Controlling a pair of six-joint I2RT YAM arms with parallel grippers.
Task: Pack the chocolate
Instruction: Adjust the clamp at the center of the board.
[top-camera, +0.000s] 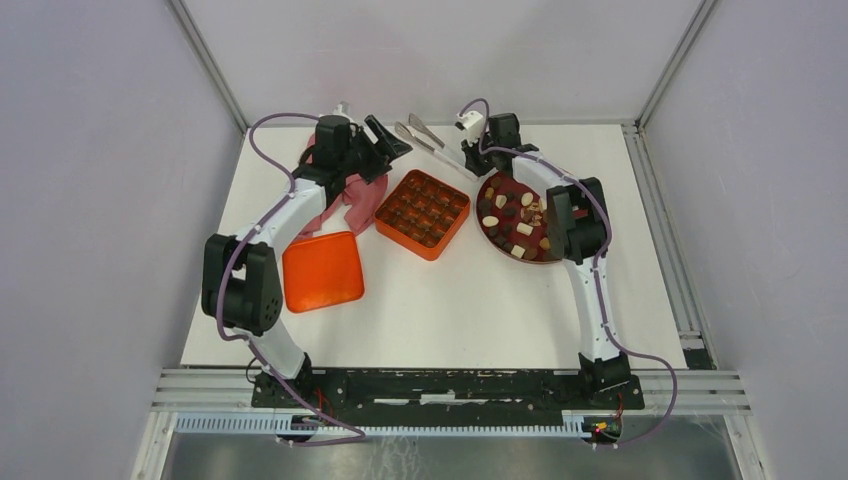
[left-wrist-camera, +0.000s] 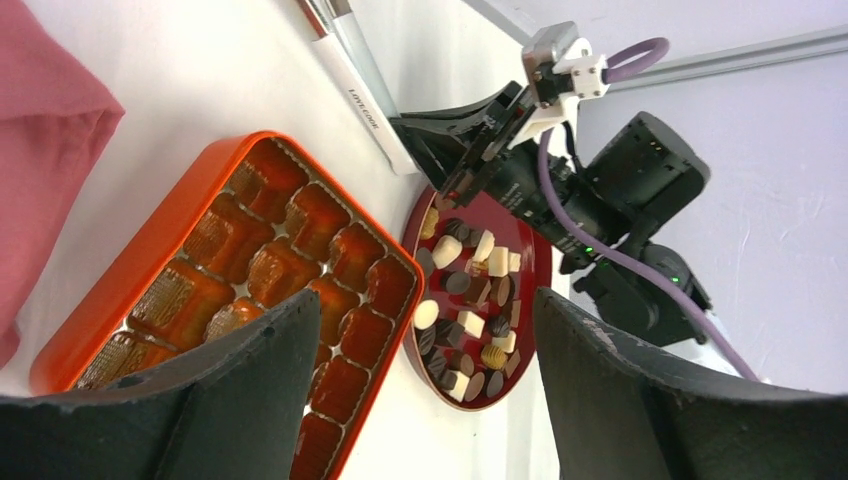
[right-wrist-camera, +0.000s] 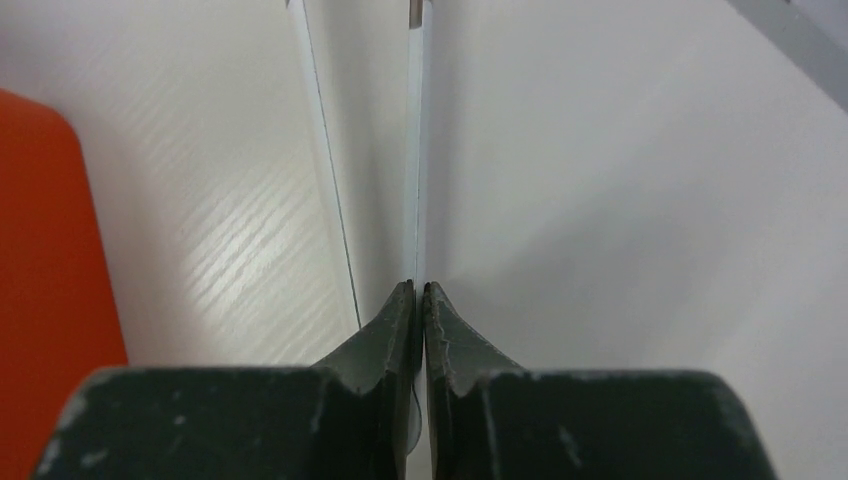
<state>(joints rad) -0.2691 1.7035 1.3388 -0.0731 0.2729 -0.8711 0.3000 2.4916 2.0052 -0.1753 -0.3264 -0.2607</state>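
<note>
Packing is not begun: all the chocolate (top-camera: 515, 215) is seen on the red plate (top-camera: 479, 205) at right. The cells of the orange box (top-camera: 403, 243) are seen empty. On the far tabletop (top-camera: 470, 310), the right arm (top-camera: 590, 280) has its jaws pressed together on the tongs (right-wrist-camera: 416, 150). The left arm (top-camera: 285, 215) has its jaws spread, holding nothing.

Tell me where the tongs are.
Top view: the tongs lie at the table's far edge, just beyond the orange box, their right end clamped in the shut right gripper.
</note>
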